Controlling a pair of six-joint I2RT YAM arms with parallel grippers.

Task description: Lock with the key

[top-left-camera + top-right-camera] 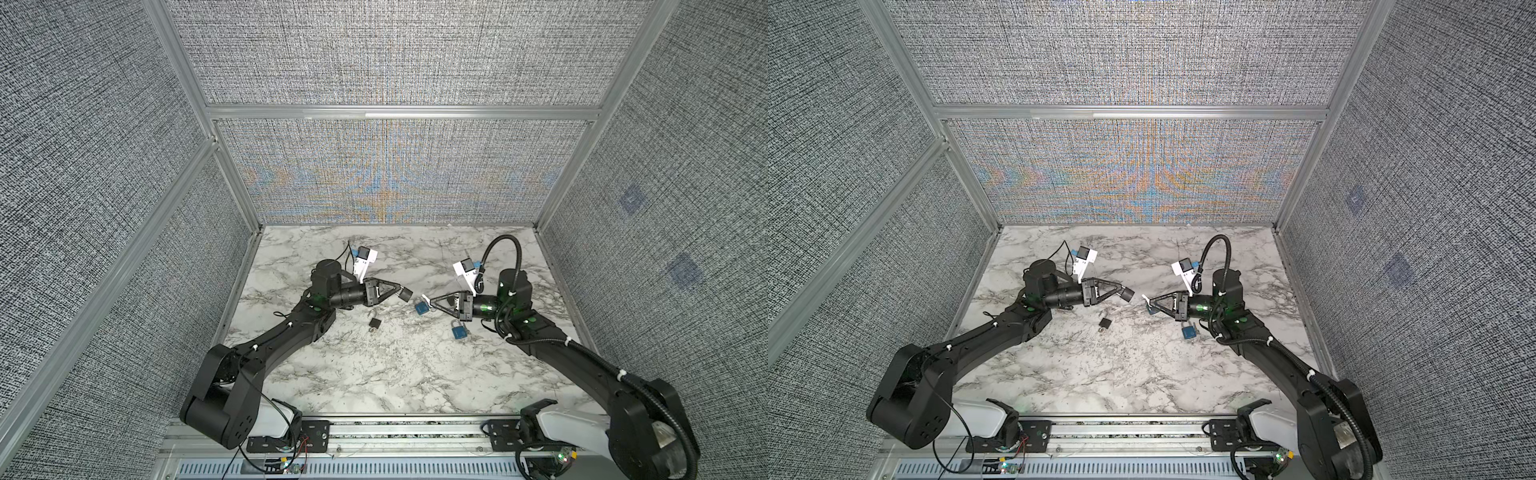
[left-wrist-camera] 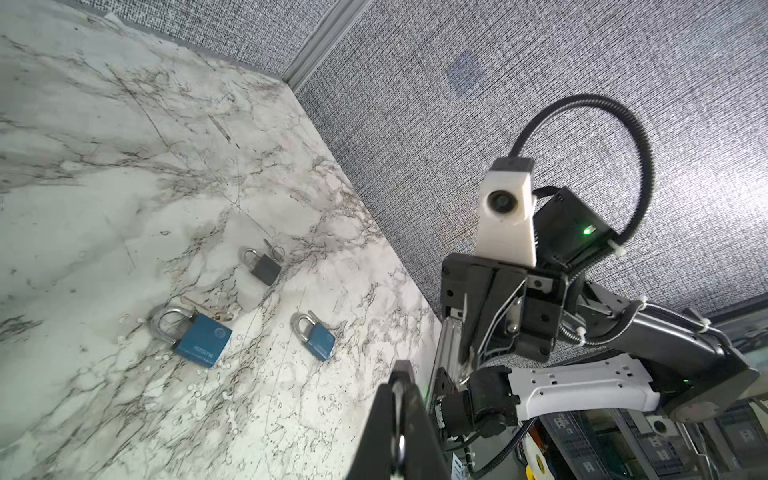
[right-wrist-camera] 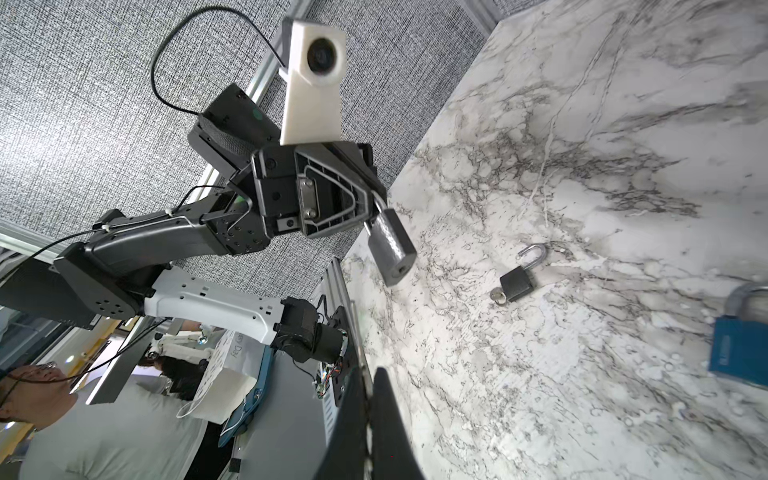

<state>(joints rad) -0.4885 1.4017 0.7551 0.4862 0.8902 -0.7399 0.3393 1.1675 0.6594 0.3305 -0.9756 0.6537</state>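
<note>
My left gripper (image 1: 399, 289) is shut on the shackle of a grey padlock (image 3: 390, 245), held above the marble table (image 1: 374, 374). The lock's body hangs beyond the fingertips, with its keyhole end facing my right arm. A short gap to its right, my right gripper (image 1: 432, 300) is shut on a thin silver key (image 1: 424, 297) whose tip pokes out toward the padlock. The key and padlock are apart. In the right wrist view only the key's thin edge shows between the closed fingers (image 3: 386, 415).
A small black padlock (image 1: 375, 324) lies on the table with its shackle open and a key in it. Two blue padlocks (image 1: 422, 308) (image 1: 458, 331) lie under and beside my right gripper. Fabric walls enclose the table on three sides.
</note>
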